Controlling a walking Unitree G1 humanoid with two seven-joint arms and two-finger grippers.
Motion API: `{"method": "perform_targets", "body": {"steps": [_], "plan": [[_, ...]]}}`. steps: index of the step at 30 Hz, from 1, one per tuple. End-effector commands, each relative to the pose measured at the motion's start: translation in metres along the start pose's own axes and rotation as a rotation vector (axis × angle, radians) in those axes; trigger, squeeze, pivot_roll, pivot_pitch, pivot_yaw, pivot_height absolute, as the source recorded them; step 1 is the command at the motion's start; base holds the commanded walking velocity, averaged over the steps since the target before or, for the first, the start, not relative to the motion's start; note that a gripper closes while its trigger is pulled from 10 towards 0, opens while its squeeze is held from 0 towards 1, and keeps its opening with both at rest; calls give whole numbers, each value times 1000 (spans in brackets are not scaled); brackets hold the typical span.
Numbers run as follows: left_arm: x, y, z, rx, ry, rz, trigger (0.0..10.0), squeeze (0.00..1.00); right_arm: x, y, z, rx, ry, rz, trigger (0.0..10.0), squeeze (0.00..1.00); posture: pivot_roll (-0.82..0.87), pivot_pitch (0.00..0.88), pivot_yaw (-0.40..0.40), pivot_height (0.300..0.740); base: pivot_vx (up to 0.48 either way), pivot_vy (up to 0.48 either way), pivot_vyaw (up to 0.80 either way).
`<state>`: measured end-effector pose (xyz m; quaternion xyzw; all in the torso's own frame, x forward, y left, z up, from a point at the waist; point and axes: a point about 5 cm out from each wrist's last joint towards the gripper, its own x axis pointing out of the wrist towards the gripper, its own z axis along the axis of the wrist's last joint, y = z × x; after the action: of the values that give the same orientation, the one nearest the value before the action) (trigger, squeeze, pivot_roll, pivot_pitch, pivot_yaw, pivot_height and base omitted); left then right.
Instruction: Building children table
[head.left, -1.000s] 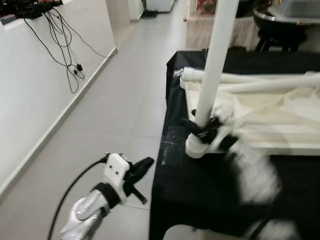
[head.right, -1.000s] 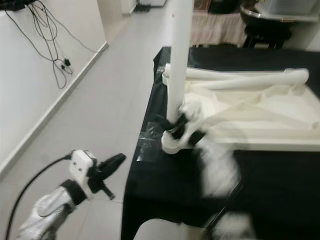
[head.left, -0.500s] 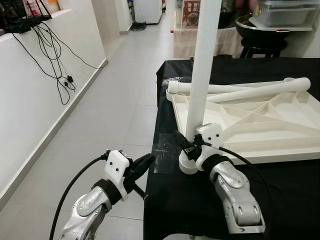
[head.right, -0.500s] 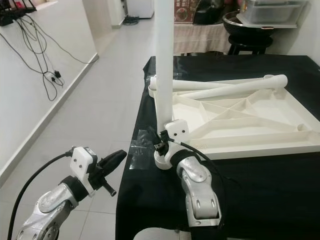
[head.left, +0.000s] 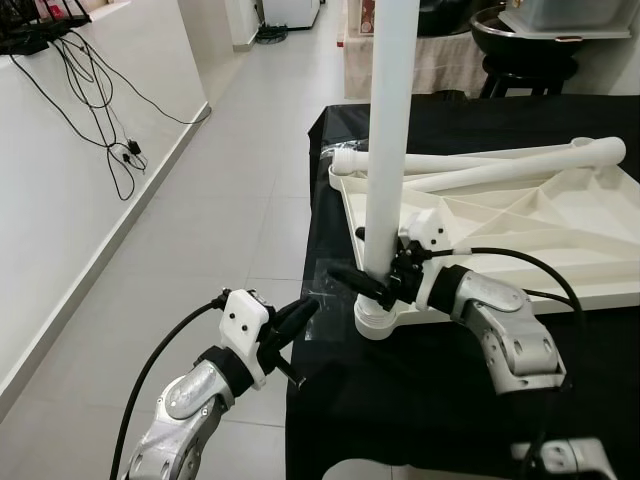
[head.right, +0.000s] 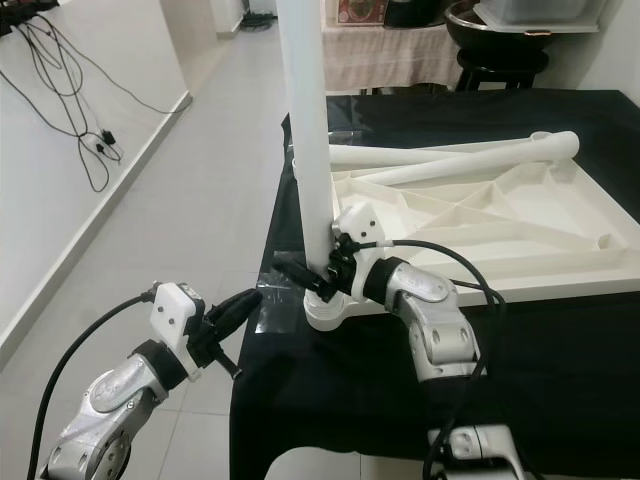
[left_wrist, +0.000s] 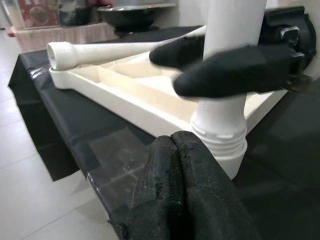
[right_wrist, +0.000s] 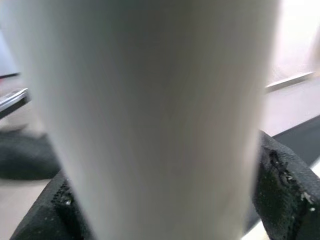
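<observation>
Upright table leg (head.left: 384, 150) stood in the near-left corner socket (head.left: 376, 318) of the upturned white tabletop (head.left: 520, 235), which lay on the black-covered table (head.left: 420, 380). Two loose legs (head.left: 480, 165) lay across the tabletop's far side.

Change since half a second ago: my right gripper (head.left: 372, 282) had swung round the leg. The forearm that pointed up from below now came in from the right, fingers clasping the leg just above the socket. A second ago that arm was pure motion blur. I read it as a regrip between twists, so the leg was likely partway screwed in, not confirmed seated.

Left gripper (head.left: 292, 322) sat off the table's near-left edge, fingers (left_wrist: 185, 200) pressed together, holding nothing, barely moved.

Hard to make out: thread engagement was hidden inside the socket collar. The leg's top was cut off in the head views. Right wrist view was blurred white leg (right_wrist: 150, 115) with a black finger either side. I couldn't tell if the tabletop's far corners had sockets.
</observation>
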<state>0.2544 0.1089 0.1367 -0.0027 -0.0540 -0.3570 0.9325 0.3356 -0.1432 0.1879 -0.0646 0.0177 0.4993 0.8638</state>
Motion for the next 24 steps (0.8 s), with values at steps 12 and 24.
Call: {"method": "perform_targets", "body": {"steps": [12,24], "plan": [[-1,2,-8,6,38,-11,10000,0,-3,-12,2,41,-6,155,0,0,-6,80,80,740,0,0,0],[-4,7,-8,-7,31,9,10000,0,-25,38,-64,136,131,-816,0,0,-47,90,81,740,0,0,0]]}}
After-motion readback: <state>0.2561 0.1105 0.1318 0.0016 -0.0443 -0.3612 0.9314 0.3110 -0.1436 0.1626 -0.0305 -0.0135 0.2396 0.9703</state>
